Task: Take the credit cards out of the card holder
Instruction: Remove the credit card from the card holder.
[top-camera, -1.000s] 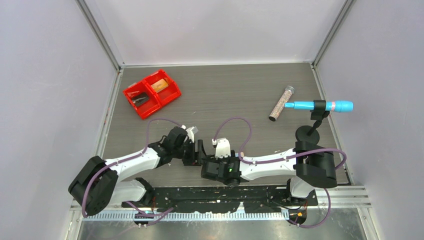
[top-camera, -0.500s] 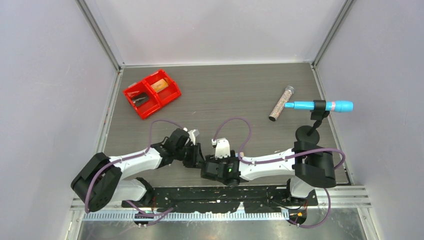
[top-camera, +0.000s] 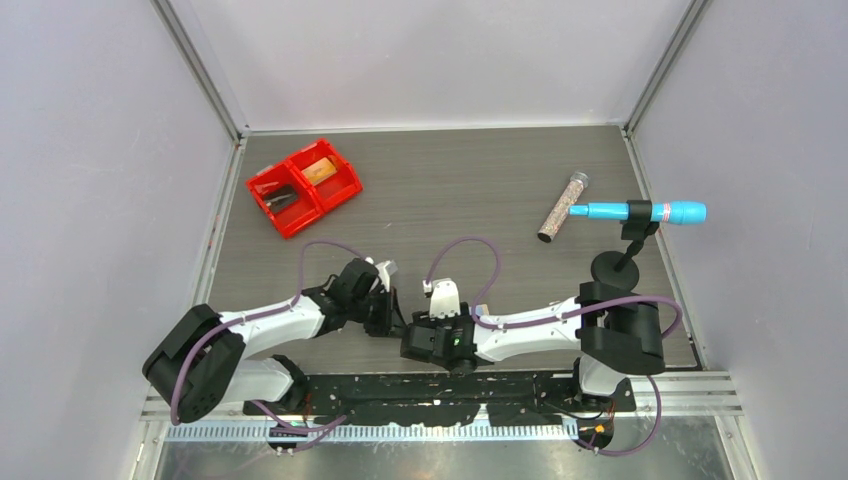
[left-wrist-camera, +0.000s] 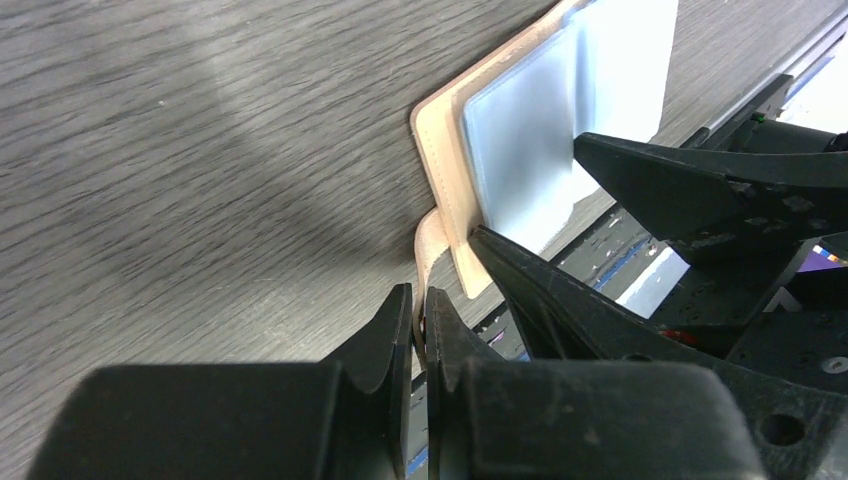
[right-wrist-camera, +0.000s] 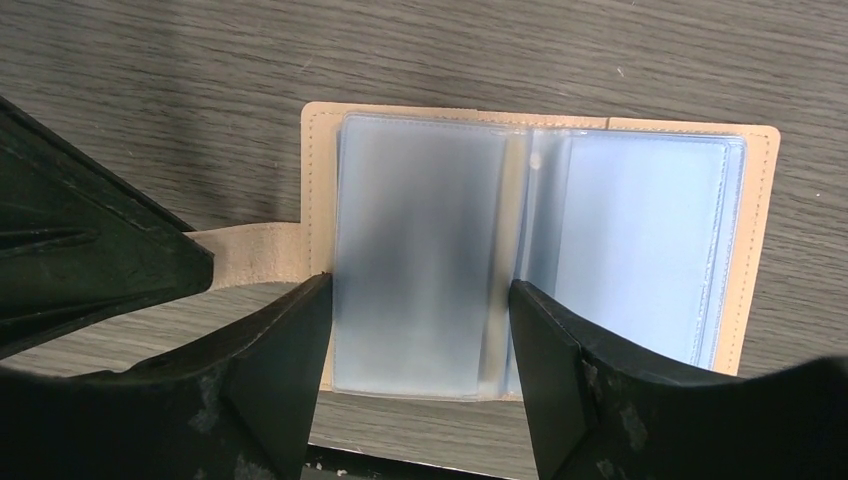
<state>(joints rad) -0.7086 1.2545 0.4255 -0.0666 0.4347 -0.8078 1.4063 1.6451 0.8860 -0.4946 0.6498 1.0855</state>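
The card holder (right-wrist-camera: 540, 250) lies spread open, blue-grey panels up, near the tabletop's (top-camera: 450, 190) near edge, between both tools. The left tool (left-wrist-camera: 417, 305) pinches its snap tab (left-wrist-camera: 428, 240). The right tool (right-wrist-camera: 415, 300), spread, straddles the tab-side panel, where a soft grey shade shows dimly. The tabletop is grey wood grain, the walls pale. Far left sits a red bin (top-camera: 303, 185), far right a glitter tube (top-camera: 563, 207) and a blue cylinder (top-camera: 640, 211).

Your card holder (right-wrist-camera: 620, 240) lies spread open and flat on the wood-grain table (right-wrist-camera: 500, 50), near its front edge. It has a tan border, blue-grey clear sleeves facing up, and its snap tab (right-wrist-camera: 250, 255) stretched out sideways. A soft grey shade (right-wrist-camera: 415, 250) shows dimly on one sleeve.
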